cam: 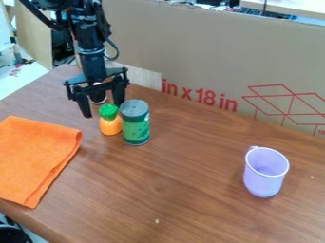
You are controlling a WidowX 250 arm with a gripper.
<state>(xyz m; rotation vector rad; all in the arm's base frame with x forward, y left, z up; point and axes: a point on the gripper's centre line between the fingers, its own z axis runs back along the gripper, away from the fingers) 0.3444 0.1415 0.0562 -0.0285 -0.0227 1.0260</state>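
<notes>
Camera view: tbl (190, 190), cardboard (209, 52) behind

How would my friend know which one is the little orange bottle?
On the brown table, find the black pincer, then the green can near it. The orange bottle stands beside that can, toward the orange cloth. It's shorter than the can, with a green top.

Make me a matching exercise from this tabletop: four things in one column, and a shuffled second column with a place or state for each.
1. Orange cloth
2. Green can
3. Lilac cup
4. Gripper

A. Stands right beside the small orange item with a green top
B. Hangs over the table, jaws apart
C. Lies folded at the picture's left edge
D. Stands by itself toward the picture's right

Pairs: 1-C, 2-A, 3-D, 4-B
</notes>
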